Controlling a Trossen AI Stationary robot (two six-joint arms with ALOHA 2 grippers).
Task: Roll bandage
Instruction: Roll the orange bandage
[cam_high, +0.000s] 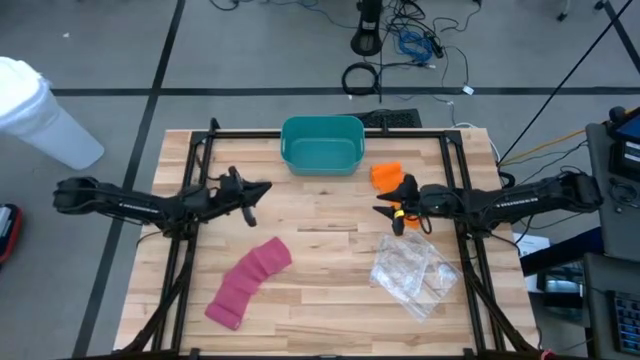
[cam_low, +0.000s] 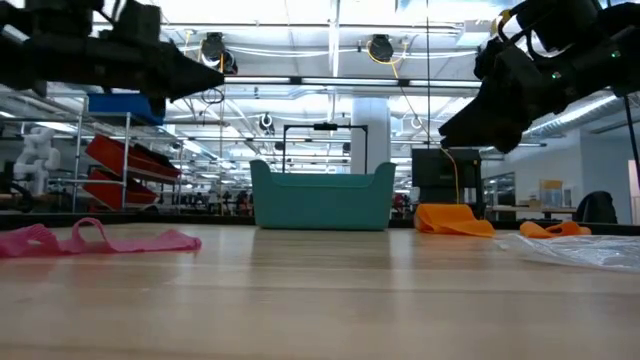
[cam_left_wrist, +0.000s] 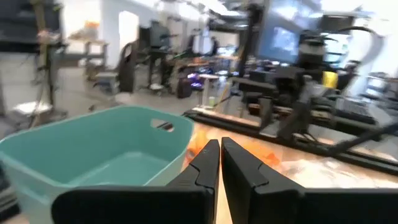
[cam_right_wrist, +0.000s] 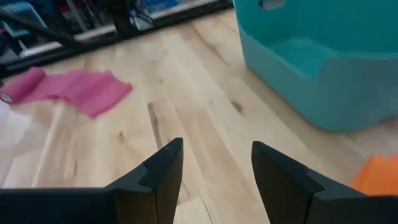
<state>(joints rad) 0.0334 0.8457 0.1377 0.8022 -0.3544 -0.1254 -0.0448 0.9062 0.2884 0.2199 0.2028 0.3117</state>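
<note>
The pink bandage (cam_high: 250, 281) lies unrolled as a slightly curved, rumpled strip on the wooden table, toward its near left; it also shows in the low view (cam_low: 100, 240) and the right wrist view (cam_right_wrist: 68, 90). My left gripper (cam_high: 265, 188) hovers above the table, left of centre and on the far side of the bandage. It is shut on nothing, and its fingers (cam_left_wrist: 220, 144) point level toward the teal bin. My right gripper (cam_high: 382, 207) hovers right of centre, open and empty (cam_right_wrist: 216, 149), tipped slightly down toward the table's middle.
A teal bin (cam_high: 321, 143) stands at the far middle. Orange cloth (cam_high: 386, 174) lies to the right of it. A crumpled clear plastic bag (cam_high: 413, 272) lies near right. Black frame rails (cam_high: 200, 160) run along both sides of the table. Bare wood (cam_high: 320, 250) lies between bandage and bag.
</note>
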